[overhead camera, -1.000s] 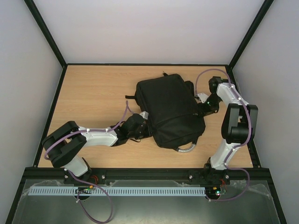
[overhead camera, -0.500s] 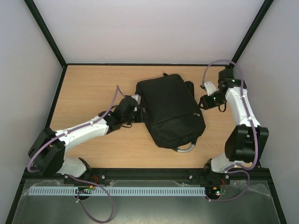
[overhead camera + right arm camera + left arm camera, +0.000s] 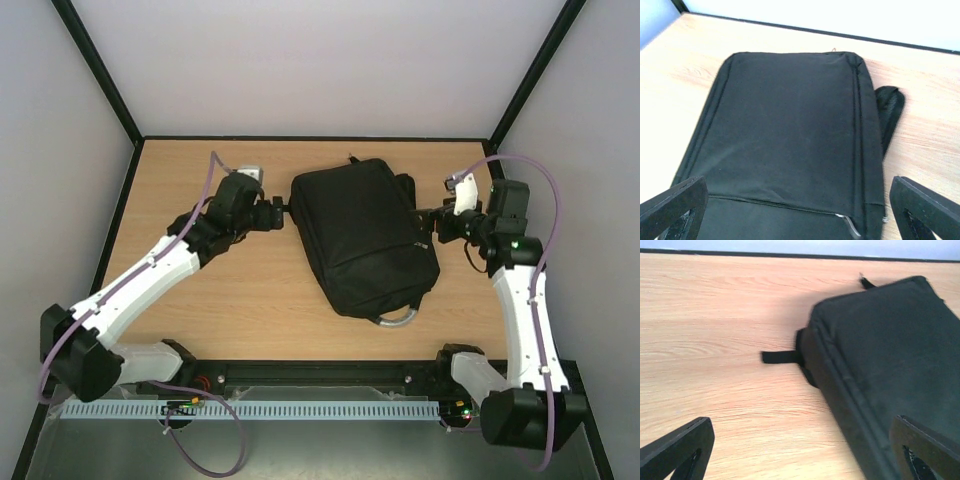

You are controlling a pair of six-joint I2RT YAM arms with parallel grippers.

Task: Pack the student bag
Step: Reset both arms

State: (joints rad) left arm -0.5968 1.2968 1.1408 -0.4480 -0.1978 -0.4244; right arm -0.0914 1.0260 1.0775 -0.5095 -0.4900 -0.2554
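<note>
Both grippers spread wide, holding nothing: left gripper (image 3: 279,213) and right gripper (image 3: 428,224) sit just off opposite long sides of the backpack (image 3: 365,235). Backpack lies flat mid-table, closed as far as I can see, grey handle (image 3: 398,318) toward the arm bases. Risks: soft fabric slides or bunches if only one side pulls, and the loose strap (image 3: 888,110) could snag a finger. Table (image 3: 200,190) has plenty of bare wood left of backpack. Right of backpack is a clear strip of wood before the edge.
</note>
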